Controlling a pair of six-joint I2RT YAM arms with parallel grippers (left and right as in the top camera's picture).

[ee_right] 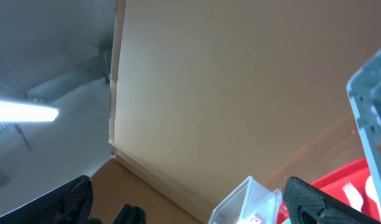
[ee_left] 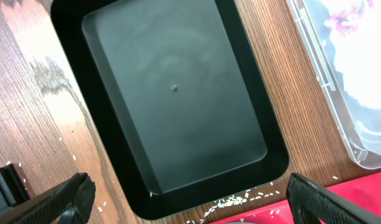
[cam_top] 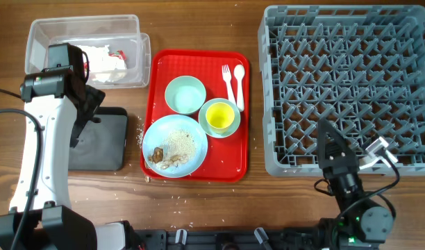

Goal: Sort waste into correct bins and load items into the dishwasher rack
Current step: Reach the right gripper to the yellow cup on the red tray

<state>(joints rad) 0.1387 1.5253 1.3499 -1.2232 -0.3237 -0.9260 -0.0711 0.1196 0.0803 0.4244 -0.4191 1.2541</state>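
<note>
Dirty plate sits on the red tray, nothing sorted yet
left tool hangs wide open over the black bin, probably staging for scraps; right tool also open and empty, aimed upward near the rack

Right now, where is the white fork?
In the overhead view, the white fork lies in the red tray's upper right corner, just left of the white spoon and above the yellow cup.

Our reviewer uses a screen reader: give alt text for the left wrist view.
An empty black tray lies on the wooden table below the open left claw, rice grains along its edge, a clear bin beside it.
</note>
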